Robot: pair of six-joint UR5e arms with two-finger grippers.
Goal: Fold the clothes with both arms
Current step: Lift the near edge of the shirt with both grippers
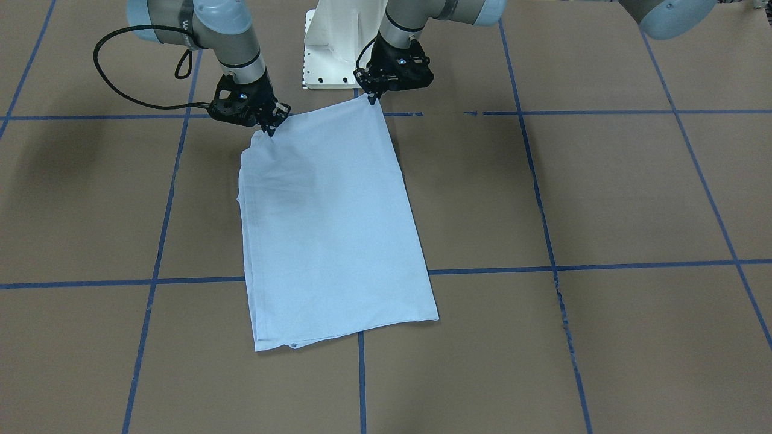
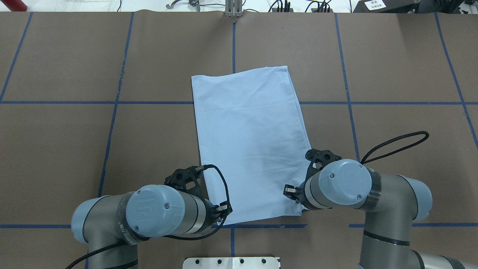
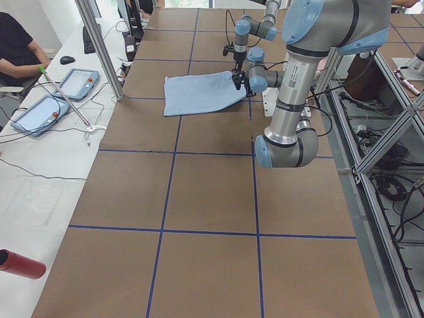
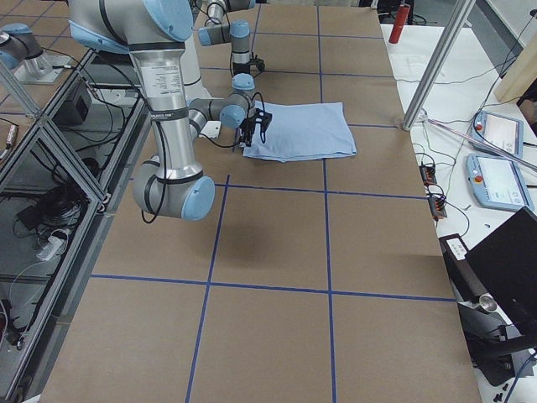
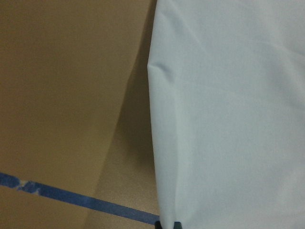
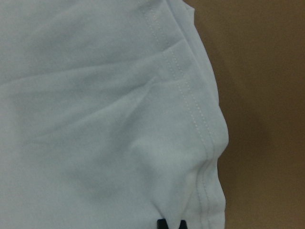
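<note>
The light blue T-shirt (image 1: 332, 223) lies folded into a long rectangle on the brown table (image 2: 56, 149), print and tag hidden. My left gripper (image 1: 373, 100) pinches its near corner by the pedestal; in the left wrist view cloth, bare table with a tape line, and the fingertips (image 5: 170, 224) at the bottom edge show. My right gripper (image 1: 269, 129) is shut on the other near corner, where the fabric puckers. The right wrist view shows the stitched hem (image 6: 190, 109) running down to the fingertips (image 6: 162, 223). From overhead, both wrists cover the shirt's (image 2: 250, 142) near corners.
The white pedestal base (image 1: 338, 54) stands just behind the shirt's near edge. A black cable loop (image 1: 120, 66) hangs off the right arm. Blue tape lines (image 1: 603, 265) grid the table. A person (image 3: 13, 46) sits at a side bench with tablets (image 3: 73, 83).
</note>
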